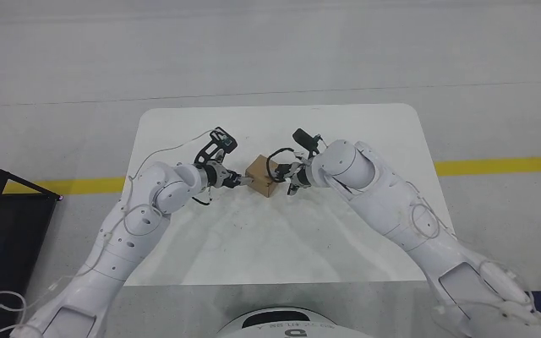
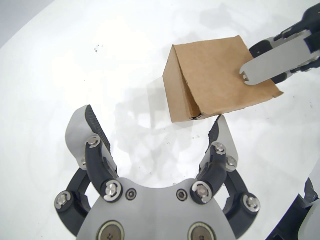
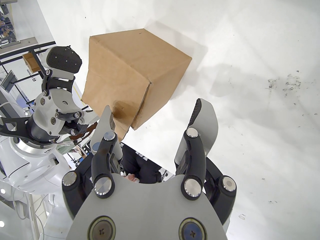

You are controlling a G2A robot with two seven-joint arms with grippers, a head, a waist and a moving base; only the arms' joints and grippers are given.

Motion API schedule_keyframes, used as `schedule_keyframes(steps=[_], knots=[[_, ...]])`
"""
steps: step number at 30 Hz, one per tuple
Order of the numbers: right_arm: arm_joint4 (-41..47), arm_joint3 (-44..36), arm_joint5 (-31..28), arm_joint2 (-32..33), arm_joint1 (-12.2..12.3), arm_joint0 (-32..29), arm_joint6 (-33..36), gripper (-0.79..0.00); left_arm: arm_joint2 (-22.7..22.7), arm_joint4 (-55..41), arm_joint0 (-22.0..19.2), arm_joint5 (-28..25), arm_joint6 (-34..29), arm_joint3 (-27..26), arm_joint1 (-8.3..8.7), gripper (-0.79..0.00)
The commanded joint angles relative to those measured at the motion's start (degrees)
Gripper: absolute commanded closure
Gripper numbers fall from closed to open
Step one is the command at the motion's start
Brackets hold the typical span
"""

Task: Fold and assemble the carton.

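A small brown carton (image 1: pixel 264 175) stands on the white table (image 1: pixel 338 245), its flaps folded over and one seam gaping at a corner (image 2: pixel 197 116). My left gripper (image 1: pixel 233 178) is just left of it and open (image 2: pixel 155 123), its fingertips a short way from the carton (image 2: pixel 215 81) and not touching. My right gripper (image 1: pixel 286 179) is at the carton's right side, open (image 3: pixel 153 116). One of its fingers (image 2: pixel 265 72) lies flat on the carton's upper flap (image 3: pixel 125 111). The carton's near corner (image 3: pixel 132 126) sits between the right fingers.
The table's far edge runs a fair way behind the carton; wide bare table lies toward me. A black frame (image 1: pixel 21 215) stands on the floor off the table's left side. A yellow floor line (image 1: pixel 490 166) passes under the table.
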Motion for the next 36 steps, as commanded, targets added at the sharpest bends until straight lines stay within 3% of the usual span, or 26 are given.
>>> schedule_keyframes(steps=[1,36], knots=[[-0.1,-0.1,0.2,0.0,0.0,0.0,0.0,-0.585,-0.1,-0.3,-0.1,0.2,0.0,0.0,-0.07,-0.785],[-2.5,0.1,4.5,-1.5,-0.5,0.8,-1.4,-0.557,-0.3,-0.8,-0.2,1.4,-0.6,0.8,-0.69,-0.785]])
